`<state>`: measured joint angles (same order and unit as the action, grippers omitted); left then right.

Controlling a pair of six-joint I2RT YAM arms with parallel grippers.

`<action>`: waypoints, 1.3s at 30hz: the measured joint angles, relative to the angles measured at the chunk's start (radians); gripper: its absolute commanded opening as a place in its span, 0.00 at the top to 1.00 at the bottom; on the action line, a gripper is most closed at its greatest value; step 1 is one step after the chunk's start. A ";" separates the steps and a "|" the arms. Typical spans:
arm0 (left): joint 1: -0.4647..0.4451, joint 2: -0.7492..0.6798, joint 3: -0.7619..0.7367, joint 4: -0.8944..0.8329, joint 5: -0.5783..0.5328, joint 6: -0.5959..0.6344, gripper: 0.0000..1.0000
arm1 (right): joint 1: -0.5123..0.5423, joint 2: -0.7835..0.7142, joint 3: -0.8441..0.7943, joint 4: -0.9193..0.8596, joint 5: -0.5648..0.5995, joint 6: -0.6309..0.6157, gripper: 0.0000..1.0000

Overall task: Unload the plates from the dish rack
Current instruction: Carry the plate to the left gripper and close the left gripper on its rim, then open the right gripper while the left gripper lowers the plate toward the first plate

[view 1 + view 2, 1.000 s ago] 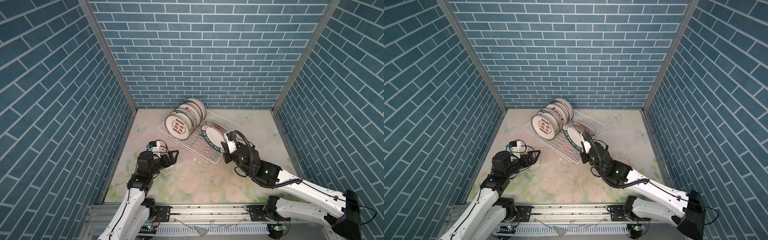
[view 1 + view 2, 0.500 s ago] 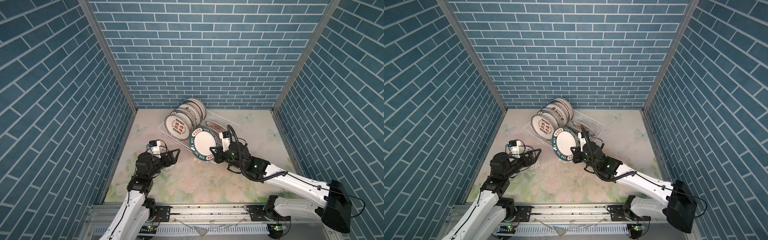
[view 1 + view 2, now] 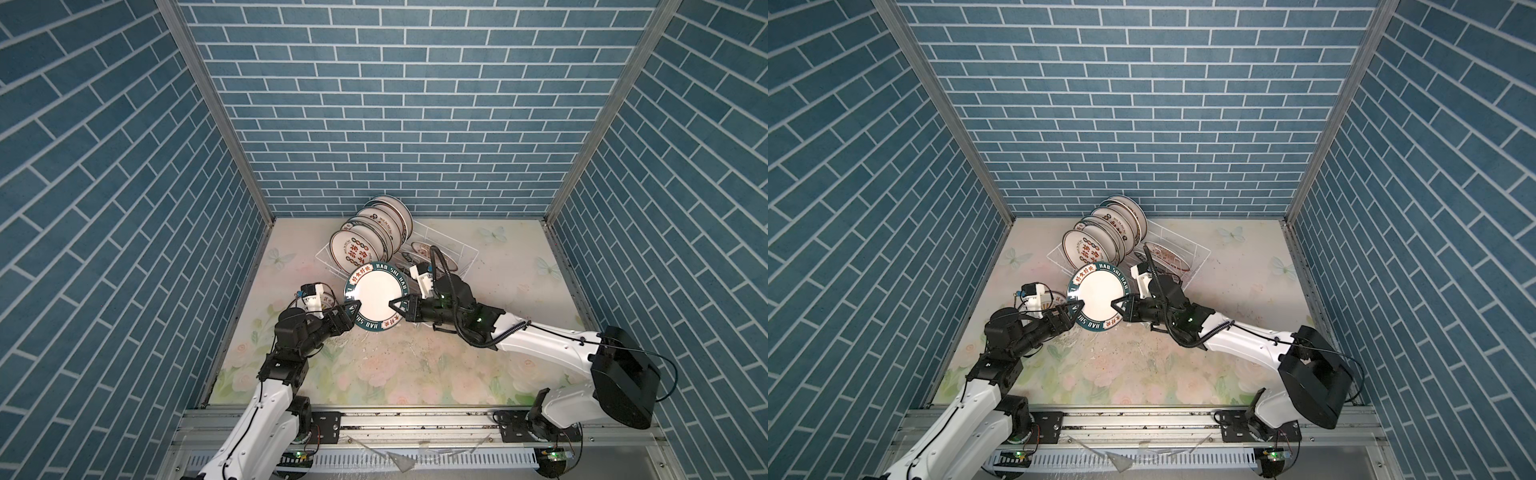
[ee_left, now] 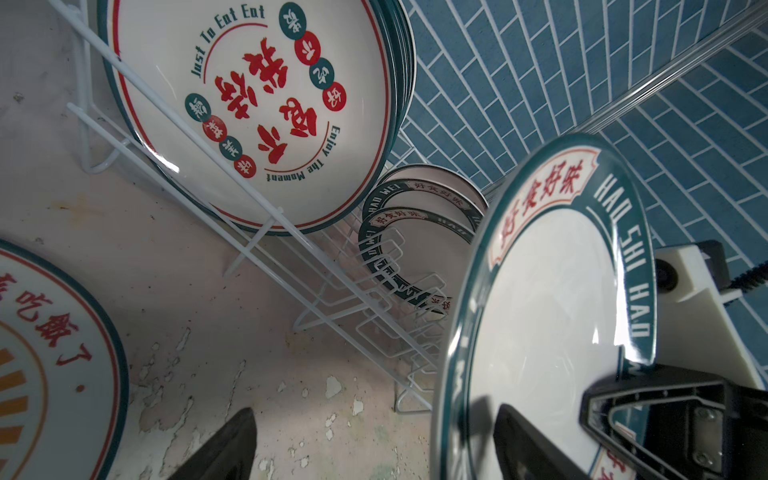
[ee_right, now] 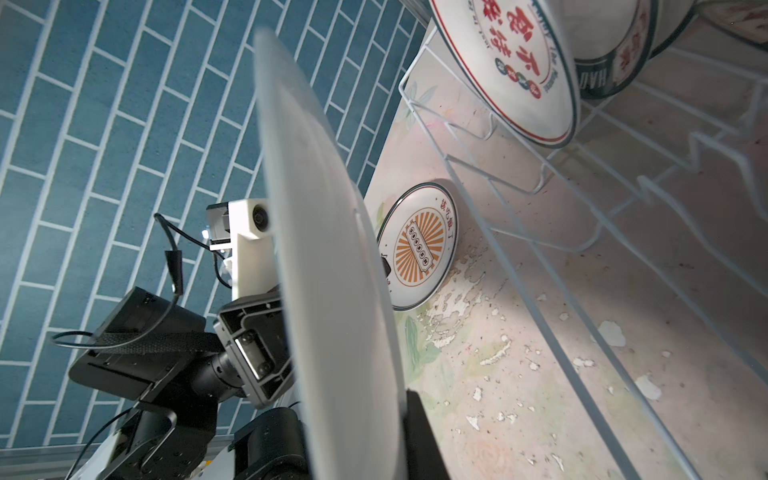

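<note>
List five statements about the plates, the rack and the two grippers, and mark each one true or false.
1. The right gripper is shut on the green-rimmed plate. True.
2. That plate stands in the dish rack. False: it is held in the air outside the rack, between the two arms.
3. The left gripper is shut. False: its jaws stand open astride the plate's other edge.
4. A sunburst plate lies flat on the table. True.
5. The rack is empty. False: a row of plates stands in it.

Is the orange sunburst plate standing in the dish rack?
No, the orange sunburst plate lies flat on the table, outside the dish rack wire wall.
</note>
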<state>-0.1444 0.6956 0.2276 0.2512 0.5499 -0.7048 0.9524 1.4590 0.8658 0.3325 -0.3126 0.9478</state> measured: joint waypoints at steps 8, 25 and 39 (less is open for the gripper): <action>0.000 0.000 -0.010 0.048 0.027 -0.023 0.48 | -0.011 0.095 0.027 0.078 -0.095 0.060 1.00; 0.012 -0.094 -0.018 0.045 0.061 -0.068 0.89 | -0.050 0.229 0.095 0.171 -0.199 0.116 0.70; 0.051 -0.183 0.050 -0.174 0.045 -0.037 1.00 | -0.043 0.242 0.247 -0.143 -0.137 -0.039 0.44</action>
<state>-0.0937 0.5129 0.2771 0.0772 0.5945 -0.7414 0.9092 1.7012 1.1126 0.1890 -0.4500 0.9089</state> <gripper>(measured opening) 0.106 0.539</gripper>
